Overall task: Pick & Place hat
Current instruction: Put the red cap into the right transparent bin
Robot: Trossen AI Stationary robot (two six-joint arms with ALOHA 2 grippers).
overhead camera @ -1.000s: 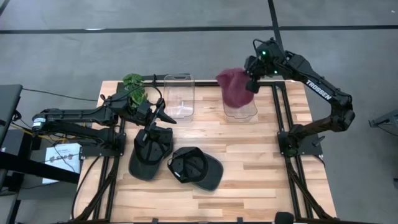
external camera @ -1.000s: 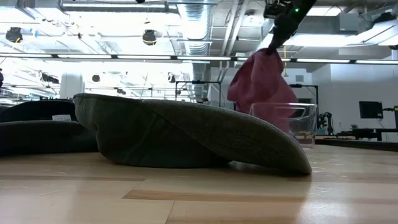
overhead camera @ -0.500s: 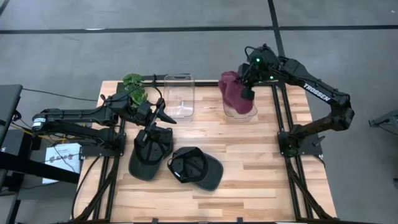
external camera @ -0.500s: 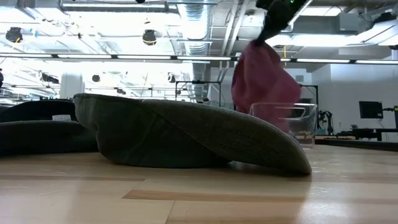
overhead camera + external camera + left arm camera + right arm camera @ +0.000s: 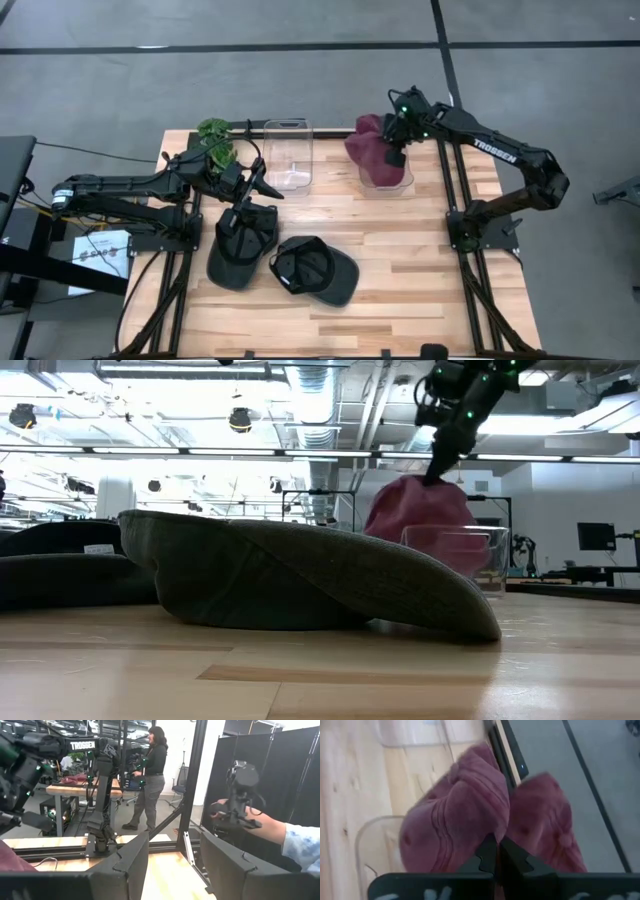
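Observation:
A maroon hat (image 5: 366, 148) hangs bunched over the far left corner of a clear bin (image 5: 392, 181) at the table's back right. My right gripper (image 5: 393, 157) is shut on it from above. In the low view the hat (image 5: 412, 510) sits below the gripper (image 5: 437, 478), and its lower part shows through the bin's wall (image 5: 470, 560). My left gripper (image 5: 264, 186) hovers open and level over the table's left half, with nothing between its fingers (image 5: 134, 865). Below it a dark hat (image 5: 240, 246) lies on the table. A second dark hat (image 5: 318, 270) lies upside down beside it. My right gripper pinches a raised fold of the maroon hat's crown (image 5: 492, 831) between its two shut fingers. The fingers slant down from above and from the table's right. The hat hangs bunched below them, its lower part at the bin (image 5: 448, 548). Whether it rests there I cannot tell.
A second clear bin (image 5: 288, 155) stands at the back middle, and a green plant (image 5: 215, 139) at the back left. Black frame rails (image 5: 452, 190) run along both table sides. In the left wrist view a person (image 5: 154, 775) stands in the room, and an arm (image 5: 280, 832) holds a device.
My right gripper has gone down and a little toward the table's near and left side, staying shut on the maroon hat. The hat, which hung long above the bin, has sunk to the bin and bunched wider.

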